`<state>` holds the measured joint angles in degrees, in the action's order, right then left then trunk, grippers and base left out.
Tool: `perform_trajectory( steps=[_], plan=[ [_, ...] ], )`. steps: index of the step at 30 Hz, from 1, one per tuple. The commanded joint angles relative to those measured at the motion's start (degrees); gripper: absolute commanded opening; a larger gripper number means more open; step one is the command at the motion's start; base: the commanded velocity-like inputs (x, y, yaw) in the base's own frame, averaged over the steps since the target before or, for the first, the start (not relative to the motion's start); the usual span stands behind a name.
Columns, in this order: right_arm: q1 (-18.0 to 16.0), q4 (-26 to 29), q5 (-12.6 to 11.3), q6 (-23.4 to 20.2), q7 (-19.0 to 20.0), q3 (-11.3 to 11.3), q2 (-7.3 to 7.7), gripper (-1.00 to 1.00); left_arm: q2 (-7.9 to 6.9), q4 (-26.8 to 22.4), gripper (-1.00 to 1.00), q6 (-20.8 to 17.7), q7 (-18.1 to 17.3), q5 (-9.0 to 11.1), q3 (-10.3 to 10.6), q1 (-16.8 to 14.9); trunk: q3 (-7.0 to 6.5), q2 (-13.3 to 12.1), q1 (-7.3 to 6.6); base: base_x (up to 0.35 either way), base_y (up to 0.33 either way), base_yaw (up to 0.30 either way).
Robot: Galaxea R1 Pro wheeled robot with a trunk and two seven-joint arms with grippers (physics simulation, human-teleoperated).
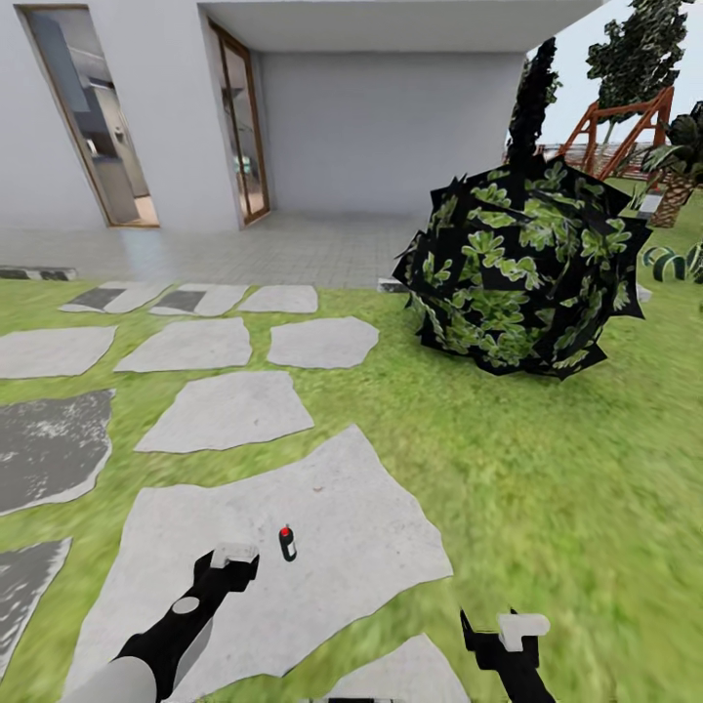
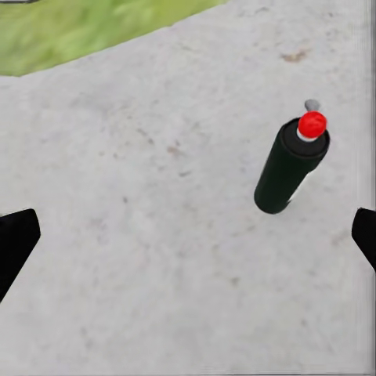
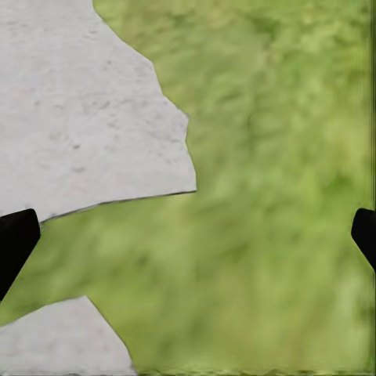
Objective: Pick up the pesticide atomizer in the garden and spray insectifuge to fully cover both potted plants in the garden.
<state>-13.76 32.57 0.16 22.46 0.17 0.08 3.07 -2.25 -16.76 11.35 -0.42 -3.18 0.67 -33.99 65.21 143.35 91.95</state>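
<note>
Head view looks down over a lawn [image 1: 547, 488] set with flat grey stepping stones. On the largest stone [image 1: 371, 527], close in front of the robot, the pesticide atomizer [image 1: 287, 544] stands upright: a small dark bottle with a red cap. The left end effector [image 1: 232, 558] hangs just beside it, on the robot's left of the bottle, not touching it. The right end effector [image 1: 522, 635] hangs over the grass near the edge of another stone [image 1: 410, 674], well apart from the bottle.

Left wrist view shows the bottle [image 2: 290, 168] standing free on the bare stone [image 2: 157, 235], with the two dark fingertips [image 2: 16, 243] spread wide at the picture's edges and nothing between them. Right wrist view shows its fingertips [image 3: 16, 243] likewise spread wide and holding nothing, above grass [image 3: 274, 196] and the corners of two stones [image 3: 86, 117].

Further off, a big round bush [image 1: 522, 268] with dark, green-patched leaves sits on the lawn to the right. Behind it a white house [image 1: 391, 127] with a paved porch and a wood-framed door [image 1: 239, 127] closes the scene.
</note>
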Motion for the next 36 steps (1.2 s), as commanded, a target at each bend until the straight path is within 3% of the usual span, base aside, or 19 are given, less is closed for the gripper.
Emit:
perform_trajectory(
  steps=[1,20,27,36],
  plan=[
    [0.0,0.0,0.0,0.2,0.0,0.0,0.0,1.0,-0.06,0.0,1.0,0.2,0.0,-0.3,0.0,0.0,0.35,0.0,0.01,0.0,0.0,-0.181],
    [0.0,-0.1,0.0,0.2,0.0,0.0,-0.08,1.0,0.04,0.0,1.0,0.6,0.0,-0.3,0.0,0.0,5.8,0.3,0.5,0.0,0.0,-0.218],
    [0.0,-0.1,0.0,0.2,0.0,0.0,-0.08,1.0,0.1,0.0,1.0,0.7,0.0,-0.3,0.0,0.1,6.17,0.3,0.5,0.0,0.0,-0.231],
    [0.0,0.0,0.0,0.2,-0.1,0.0,-0.08,1.0,0.3,0.0,1.0,0.6,0.0,-0.2,-0.1,0.0,6.24,0.3,0.5,0.057,0.0,-0.031]
  ],
)
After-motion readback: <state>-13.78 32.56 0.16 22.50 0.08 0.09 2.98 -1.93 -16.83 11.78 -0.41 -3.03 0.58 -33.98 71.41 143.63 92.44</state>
